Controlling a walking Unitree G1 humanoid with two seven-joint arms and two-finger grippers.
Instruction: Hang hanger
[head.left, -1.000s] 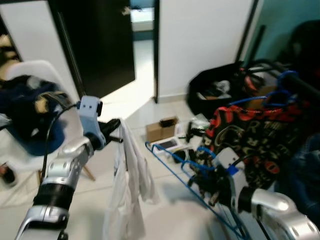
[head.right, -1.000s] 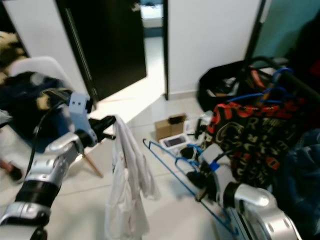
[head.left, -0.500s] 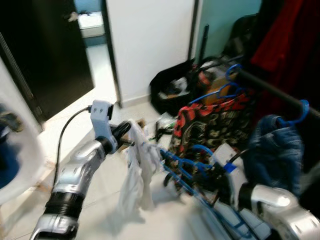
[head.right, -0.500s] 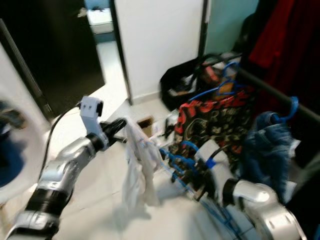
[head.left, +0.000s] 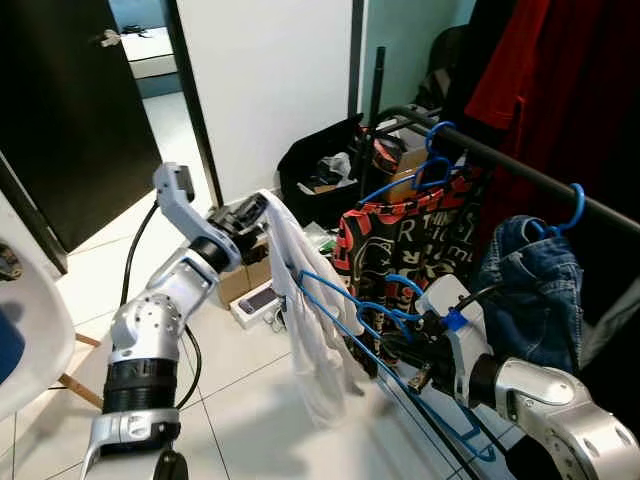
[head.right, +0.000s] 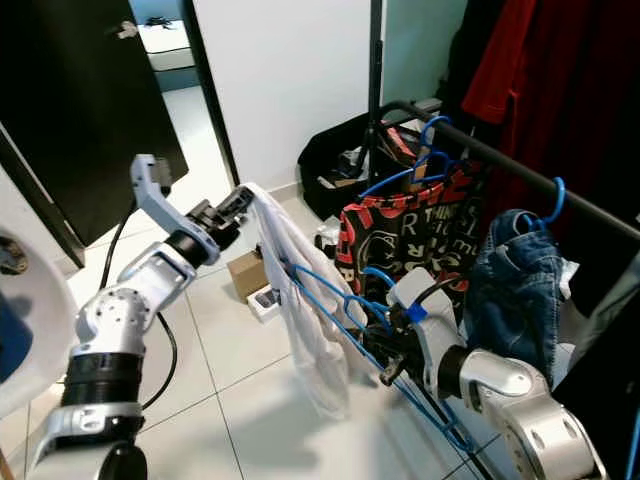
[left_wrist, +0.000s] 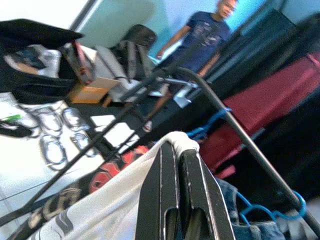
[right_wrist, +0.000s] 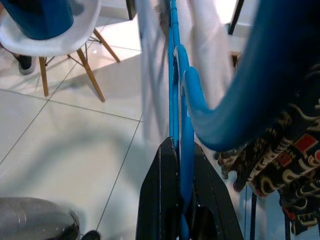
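The floor (head.left: 250, 390) is pale glossy square tile with thin dark grout lines. A white wall (head.left: 265, 80) stands beside a dark open door (head.left: 70, 110), with a teal wall (head.left: 410, 40) further on. A black metal clothes rail (head.left: 520, 170) runs along the robot's right, carrying a red-and-black patterned shirt (head.left: 410, 250) on a blue hanger, a pair of blue jeans (head.left: 535, 290) and a dark red garment (head.left: 560, 80). Below lie a black open bag (head.left: 320, 170) and a small cardboard box (head.left: 235, 285). A white moulded chair with wooden legs (right_wrist: 55, 40) stands on the tile.

The blue plastic hanger (head.left: 345, 310) draped with a white cloth garment (head.left: 310, 320) hangs between the two arms, in front of the rail. The right hand (head.left: 405, 355) is clamped on the hanger's wire; the left hand (head.left: 250, 212) pinches the top of the white garment. Some writing on the patterned shirt is legible.
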